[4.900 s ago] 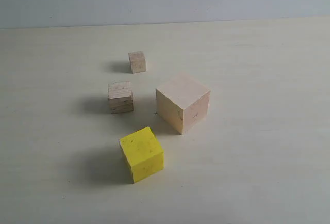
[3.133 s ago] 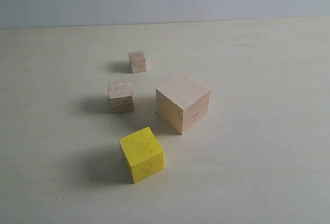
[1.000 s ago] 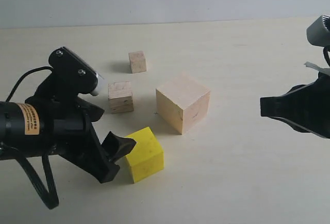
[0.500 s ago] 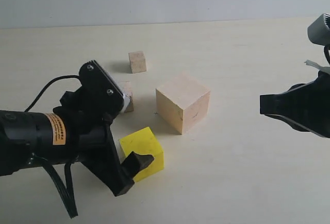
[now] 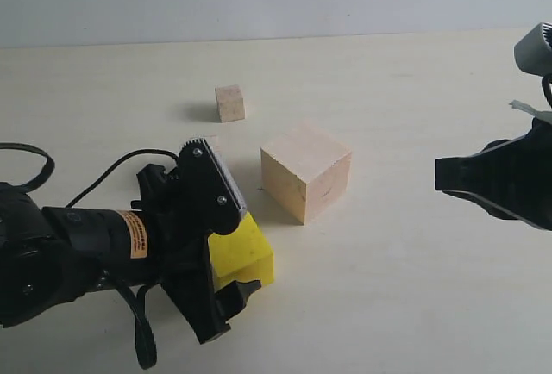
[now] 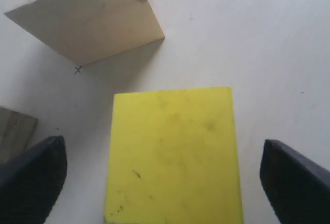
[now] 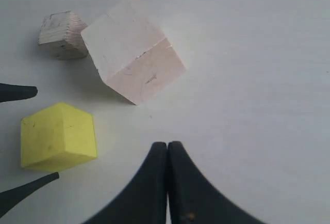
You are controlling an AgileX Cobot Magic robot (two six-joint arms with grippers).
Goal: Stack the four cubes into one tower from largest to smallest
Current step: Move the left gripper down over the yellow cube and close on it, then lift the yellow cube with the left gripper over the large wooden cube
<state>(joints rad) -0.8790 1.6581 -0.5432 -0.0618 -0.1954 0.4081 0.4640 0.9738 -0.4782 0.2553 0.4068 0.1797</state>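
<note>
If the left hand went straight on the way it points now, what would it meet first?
Most likely the yellow cube, which sits between the open fingers of the left hand; how far off is unclear.

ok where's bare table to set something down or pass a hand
Widest bare patch: between the large pale cube and the right gripper. Also free beyond the small cube. Crowded: the left gripper straddles the yellow cube, close to the grainy cube.
</note>
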